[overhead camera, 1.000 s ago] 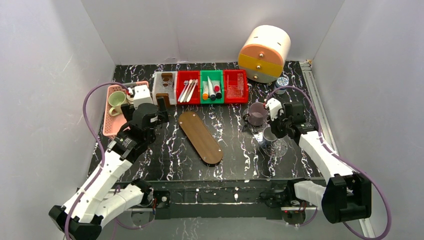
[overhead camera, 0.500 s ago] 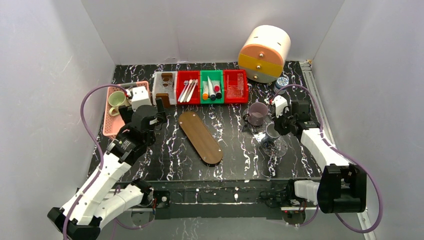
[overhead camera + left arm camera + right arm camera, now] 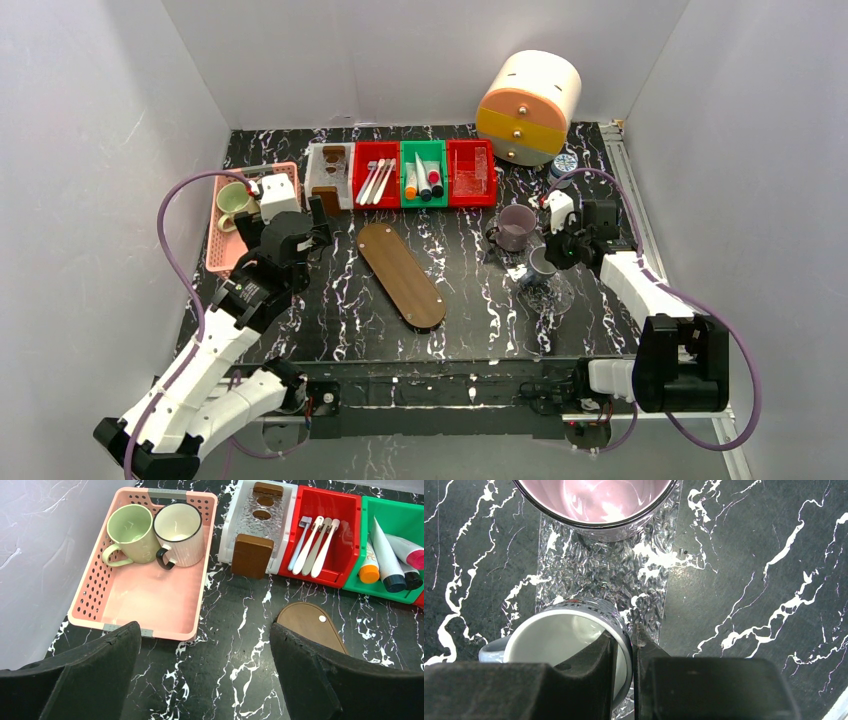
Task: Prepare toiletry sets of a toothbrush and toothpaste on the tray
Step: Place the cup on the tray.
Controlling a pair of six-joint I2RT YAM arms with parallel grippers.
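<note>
Slim white toothbrushes lie in a red bin. Beside them, white toothpaste tubes with orange, dark and pink caps lie in a green bin. The brown oval tray lies bare at the table's middle. My left gripper hangs open and holds nothing, between the pink basket and the tray's far end. My right gripper is shut on the rim of a grey mug, one finger inside and one outside.
A pink basket holds a green mug and a white mug. A purple mug stands behind the grey one on a clear textured sheet. A round drawer unit is at back right.
The right arm has shifted a little while its gripper stays on the grey mug. The left arm has barely shifted.
</note>
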